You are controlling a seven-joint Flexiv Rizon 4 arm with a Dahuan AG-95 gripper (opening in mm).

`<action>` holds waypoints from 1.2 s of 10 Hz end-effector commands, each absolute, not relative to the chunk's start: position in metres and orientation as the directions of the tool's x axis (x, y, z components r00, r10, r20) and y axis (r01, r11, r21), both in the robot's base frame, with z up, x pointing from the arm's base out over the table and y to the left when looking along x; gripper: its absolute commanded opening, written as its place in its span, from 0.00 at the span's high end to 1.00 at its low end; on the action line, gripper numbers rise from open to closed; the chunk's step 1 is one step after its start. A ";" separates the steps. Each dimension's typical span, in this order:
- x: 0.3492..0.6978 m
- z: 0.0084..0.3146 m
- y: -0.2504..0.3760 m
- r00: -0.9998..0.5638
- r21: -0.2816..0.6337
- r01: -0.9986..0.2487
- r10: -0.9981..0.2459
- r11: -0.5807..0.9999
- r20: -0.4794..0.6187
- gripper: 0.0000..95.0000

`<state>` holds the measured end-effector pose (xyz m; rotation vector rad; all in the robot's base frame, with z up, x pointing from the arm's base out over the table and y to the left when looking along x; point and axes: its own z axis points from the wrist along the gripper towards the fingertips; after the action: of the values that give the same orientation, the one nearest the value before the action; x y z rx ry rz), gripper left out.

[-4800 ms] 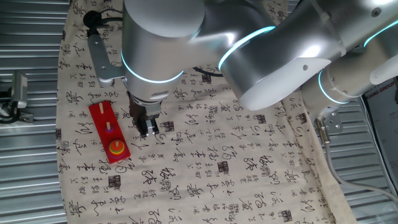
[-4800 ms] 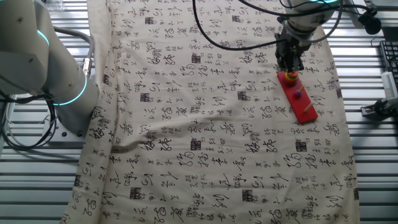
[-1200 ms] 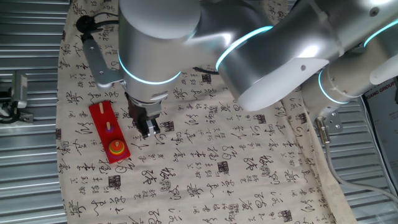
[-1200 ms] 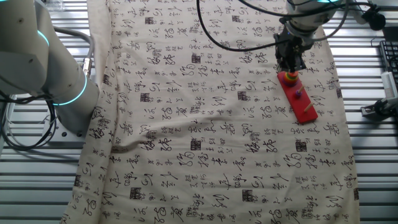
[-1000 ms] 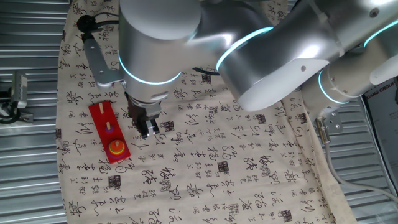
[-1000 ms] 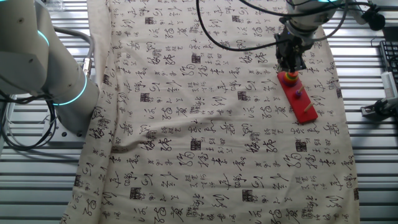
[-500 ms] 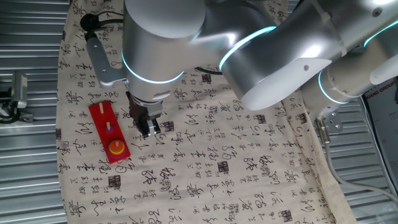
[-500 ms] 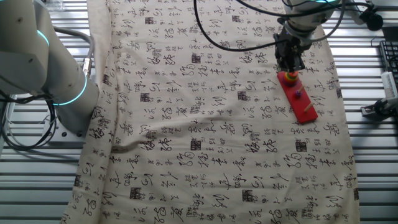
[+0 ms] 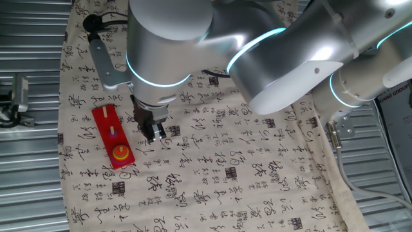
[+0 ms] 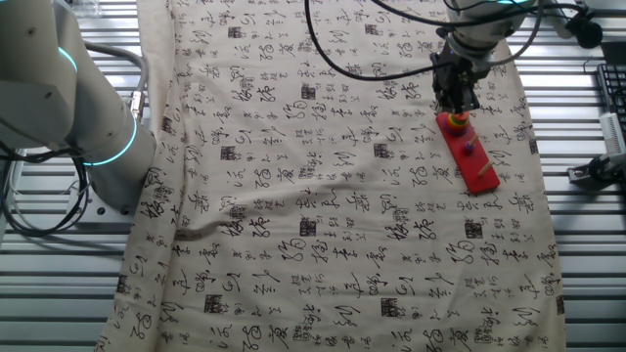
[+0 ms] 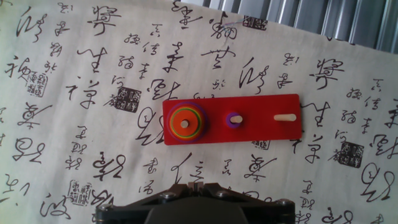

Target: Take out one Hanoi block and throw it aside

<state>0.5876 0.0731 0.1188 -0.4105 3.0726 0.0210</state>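
Observation:
The orange-red Hanoi block [image 11: 186, 123] lies on top of a stack of discs with green and purple rims, on the end peg of the long red peg board [image 11: 261, 130]. It also shows in one fixed view [image 9: 120, 153] and in the other fixed view [image 10: 457, 122]. A small purple disc [image 11: 234, 119] sits on the middle peg. The third peg [image 11: 285, 117] is bare. My gripper [image 9: 153, 133] hovers above the cloth beside the board, apart from it. In the hand view [image 11: 194, 185] its fingers meet and hold nothing.
A cream cloth printed with black characters [image 9: 244, 167] covers the table, with a wrinkle near the middle [image 10: 284, 196]. Metal slats [image 9: 32, 161] lie beyond the cloth edges. The arm's big body [image 9: 270, 58] hangs over the table.
The arm's upper part has swayed very slightly to the right. The gripper, the board and the discs stand as before.

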 end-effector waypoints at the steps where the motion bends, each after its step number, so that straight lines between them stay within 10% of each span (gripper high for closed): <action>1: 0.588 0.119 0.073 -0.966 0.006 -0.254 -0.254 0.967 -0.040 1.00; 12: 0.617 0.123 0.083 -0.974 0.030 -0.226 -0.226 0.974 -0.015 1.00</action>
<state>0.6191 0.0841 0.1233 -0.3561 3.1106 0.0512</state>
